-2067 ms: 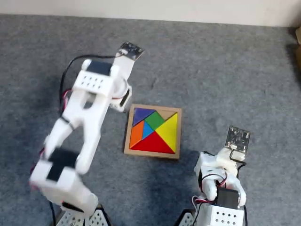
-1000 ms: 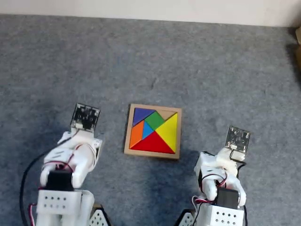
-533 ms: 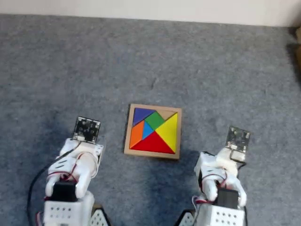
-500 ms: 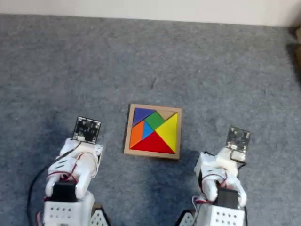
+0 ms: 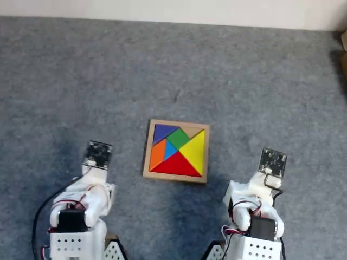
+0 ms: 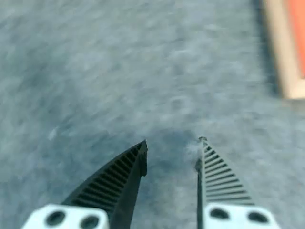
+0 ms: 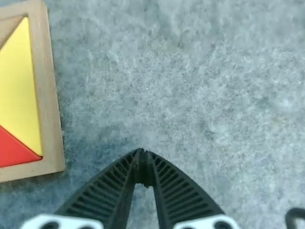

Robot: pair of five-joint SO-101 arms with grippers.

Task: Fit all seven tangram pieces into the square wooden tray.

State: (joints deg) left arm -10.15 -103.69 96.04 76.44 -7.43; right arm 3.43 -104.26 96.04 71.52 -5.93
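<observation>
**Waiting beside a tray that looks full**

High view: the tray (image 5: 147, 154) lies on grey carpet (image 5: 260, 81), between the left arm (image 5: 81, 208) and the right arm (image 5: 254, 208). Both arms are folded back near their bases, apart from the tray. Six coloured pieces (image 5: 176, 165) sit flush inside it: purple, green, orange, blue, red and yellow. A tan triangle (image 5: 192, 131) at the far corner may be the seventh piece or bare wood; I cannot tell which. The task seems finished, or one piece short.

Left wrist view: the left gripper (image 6: 171, 142) hangs over carpet with its jaws parted, holding nothing. The tray's corner lies off to one side.

Right wrist view: the right gripper (image 7: 142, 157) has its jaws pressed together and empty, near the tray's edge. The way to the tray looks open from both sides.
</observation>
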